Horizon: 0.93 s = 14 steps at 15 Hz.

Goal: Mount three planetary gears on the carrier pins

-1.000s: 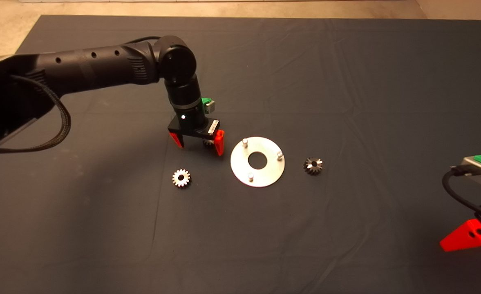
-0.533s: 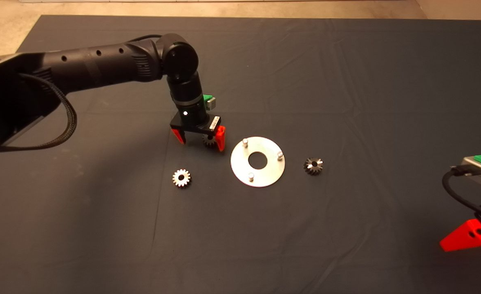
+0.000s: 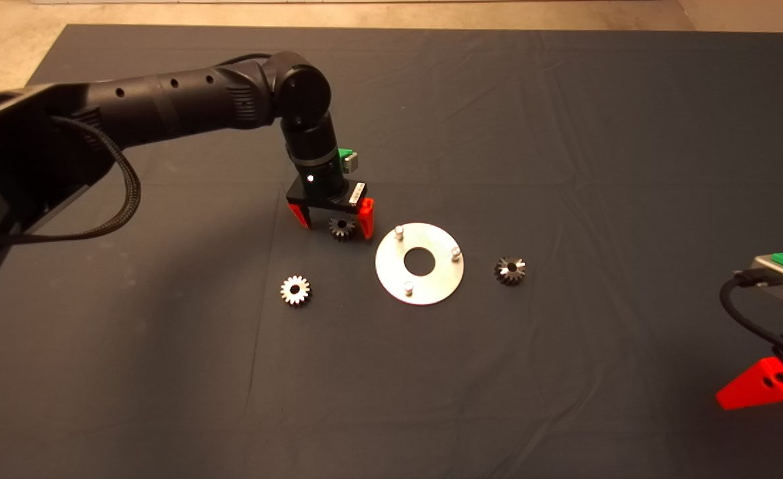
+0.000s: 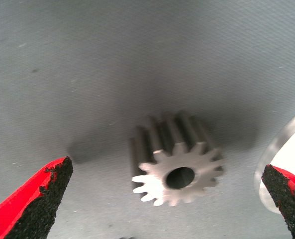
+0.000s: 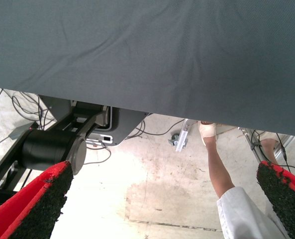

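The round metal disc (image 3: 434, 285) lies mid-mat with its three carrier pins (image 3: 399, 231) (image 3: 455, 252) (image 3: 408, 287) bare. One planetary gear (image 3: 342, 228) rests on the mat just left of the disc. My left gripper (image 3: 332, 222) is open around it, one red finger on each side and neither touching. The left wrist view shows that gear (image 4: 177, 159) centred between the fingertips of the left gripper (image 4: 167, 167), with the disc's rim (image 4: 286, 144) beside one pad. A bright silver gear (image 3: 295, 290) lies nearer left, and a darker gear (image 3: 509, 270) lies right of the disc. My right gripper (image 3: 764, 386) waits open at the lower right.
The dark mat (image 3: 564, 133) has creases and ends at bare floor along the far edge. In the right wrist view, beyond the mat's edge (image 5: 152, 59), a person's leg (image 5: 222, 174), cables and the robot's base (image 5: 52, 147) show.
The left arm and gripper shifted slightly right and toward the far side. More of the gear between the fingers shows now. The gears, the disc and the right arm stayed put.
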### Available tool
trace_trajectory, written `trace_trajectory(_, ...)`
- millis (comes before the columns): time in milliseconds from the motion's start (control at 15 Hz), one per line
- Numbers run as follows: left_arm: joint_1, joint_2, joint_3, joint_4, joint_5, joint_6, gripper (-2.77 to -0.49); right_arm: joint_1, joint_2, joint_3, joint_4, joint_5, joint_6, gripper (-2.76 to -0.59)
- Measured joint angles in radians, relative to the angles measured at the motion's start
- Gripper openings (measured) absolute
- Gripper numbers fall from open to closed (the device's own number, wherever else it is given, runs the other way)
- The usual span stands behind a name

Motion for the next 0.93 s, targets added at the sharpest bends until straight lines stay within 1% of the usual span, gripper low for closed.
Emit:
trace_trajectory(133,0.0,0.002,0.0,0.0,-0.001,0.0,-0.5,0.0,0.0,0.0,0.0,0.0,0.0,-0.6)
trace_trajectory(267,0.0,0.001,0.0,0.0,-0.001,0.01,-0.58,0.0,0.0,0.0,0.0,0.0,0.0,-0.6)
trace_trajectory(400,0.0,0.0,-0.001,0.0,-0.007,0.011,-0.61,0.0,0.0,0.0,0.0,0.0,0.0,-0.6)
trace_trajectory(467,0.0,0.0,-0.008,0.0,-0.007,0.013,-0.71,0.0,0.0,0.0,0.0,0.0,0.0,-0.6)
trace_trajectory(600,0.0,0.002,-0.016,0.0,-0.014,0.025,-0.75,0.0,0.0,0.0,0.0,0.0,0.0,-0.6)
trace_trajectory(667,0.0,0.002,-0.016,0.0,-0.019,0.026,-0.87,0.0,0.0,0.0,0.0,0.0,0.0,-0.6)
trace_trajectory(867,0.0,0.002,-0.019,0.0,-0.027,0.026,-0.89,0.0,0.0,0.0,0.0,0.0,0.0,-0.6)
trace_trajectory(933,0.0,0.005,-0.02,0.0,-0.028,0.026,-0.99,0.0,0.0,0.0,0.0,0.0,0.0,-0.6)
